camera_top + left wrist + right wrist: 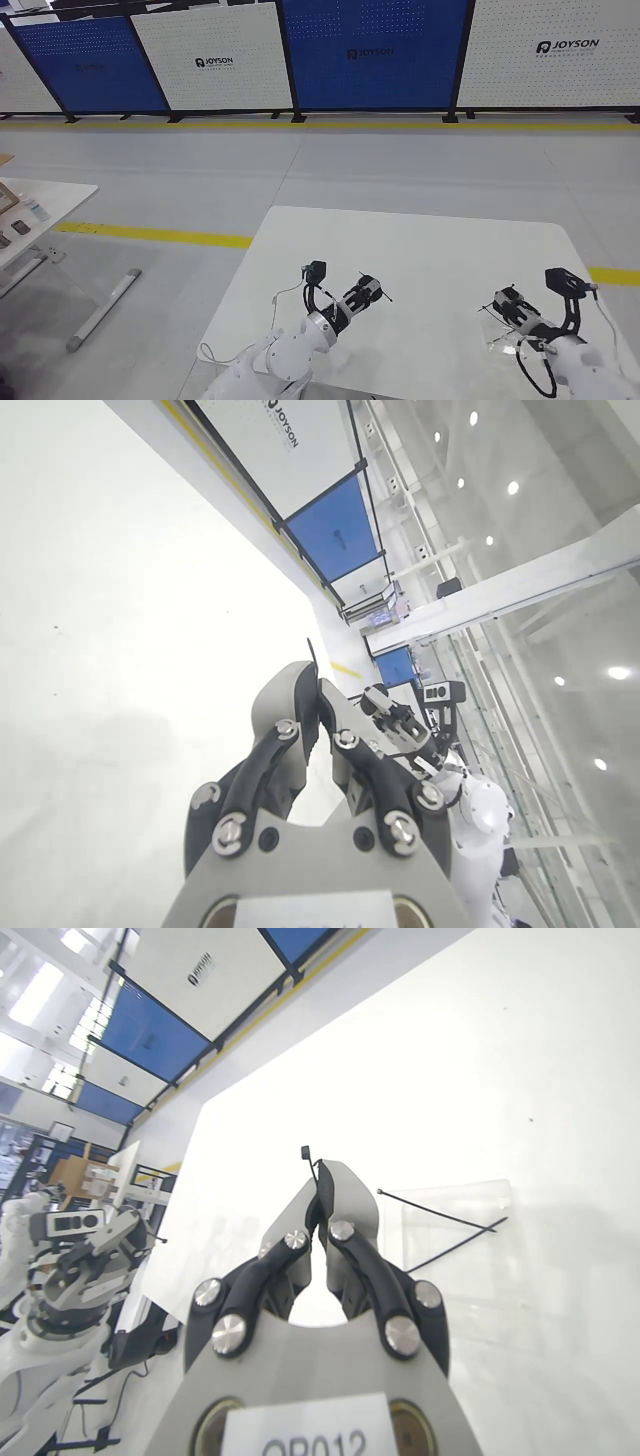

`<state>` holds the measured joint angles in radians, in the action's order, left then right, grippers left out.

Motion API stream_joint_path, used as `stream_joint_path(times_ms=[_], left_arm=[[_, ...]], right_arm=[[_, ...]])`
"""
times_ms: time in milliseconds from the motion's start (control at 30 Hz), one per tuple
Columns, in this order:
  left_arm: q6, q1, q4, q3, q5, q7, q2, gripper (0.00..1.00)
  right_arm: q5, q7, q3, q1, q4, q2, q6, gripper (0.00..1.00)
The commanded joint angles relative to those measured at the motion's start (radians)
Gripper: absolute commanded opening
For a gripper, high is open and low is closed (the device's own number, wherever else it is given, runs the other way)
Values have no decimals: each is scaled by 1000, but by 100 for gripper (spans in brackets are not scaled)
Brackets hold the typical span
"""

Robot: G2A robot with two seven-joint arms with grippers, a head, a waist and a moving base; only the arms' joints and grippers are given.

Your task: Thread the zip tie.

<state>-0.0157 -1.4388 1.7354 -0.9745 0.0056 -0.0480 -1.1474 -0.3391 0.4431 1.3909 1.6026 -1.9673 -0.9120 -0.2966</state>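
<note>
- Two hands hold something, each clamped at the very tip. The left hand (317, 678) has its fingers together on a thin black strip (311, 650). The right hand (320, 1180) has its fingers together on a zip tie (306, 1154), just below its square head.
- We take the strip in the left hand for the tail end of a tie. Only a short sliver shows past the fingertips, so we cannot say whether it belongs to the same tie.
- Key relation, from the top view: the two hands are held over the front half of the tabletop (420, 240) and well apart, left hand towards the middle, right hand near the right edge. Bare surface lies between them.
- Neither free end juts from its fingertips towards the other hand, so tail tip and head do not face each other across the gap. Both long axes slant across the line joining the hands.
- Judgement: neither arm is clearly nearer the meeting point. The coming move needs the gap closed and the strip's tip lined up with the slot in the head. The slot's facing is too small for us to read.
- Spare ties (440, 1213) lie crossed on a clear sheet (435, 1235) beside the right hand, untouched.
</note>
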Motion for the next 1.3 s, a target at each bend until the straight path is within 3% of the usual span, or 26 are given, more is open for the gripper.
stream_joint_path(times_ms=[0,100,167,500,600,633,733,1000,1133,1267], left_arm=[[0,0,0,0,0,0,0,0],[0,0,0,0,0,0,0,0],[0,0,0,0,0,0,0,0],[0,0,0,0,0,0,0,0],[-5,5,1,5,-48,87,-13,0],[3,9,-3,25,-69,108,-21,0],[3,37,-35,50,-72,147,-34,0],[1,39,-38,55,-69,146,-35,0],[1,39,-38,55,-69,146,-35,0],[1,39,-38,55,-69,146,-35,0]], right_arm=[[-6,-44,-11,42,-35,-4,6,0],[-27,-84,-51,69,-61,-11,-1,0],[-27,-53,-73,56,-48,-14,4,0],[-27,-53,-73,56,-48,-14,4,0],[-27,-53,-73,56,-48,-14,4,0],[-27,-53,-73,56,-48,-14,4,0],[-27,-53,-73,56,-48,-14,4,0],[-27,-53,-73,56,-48,-14,4,0],[38,-156,-55,92,-69,-23,86,0],[18,-276,-65,153,-97,-31,157,0]])
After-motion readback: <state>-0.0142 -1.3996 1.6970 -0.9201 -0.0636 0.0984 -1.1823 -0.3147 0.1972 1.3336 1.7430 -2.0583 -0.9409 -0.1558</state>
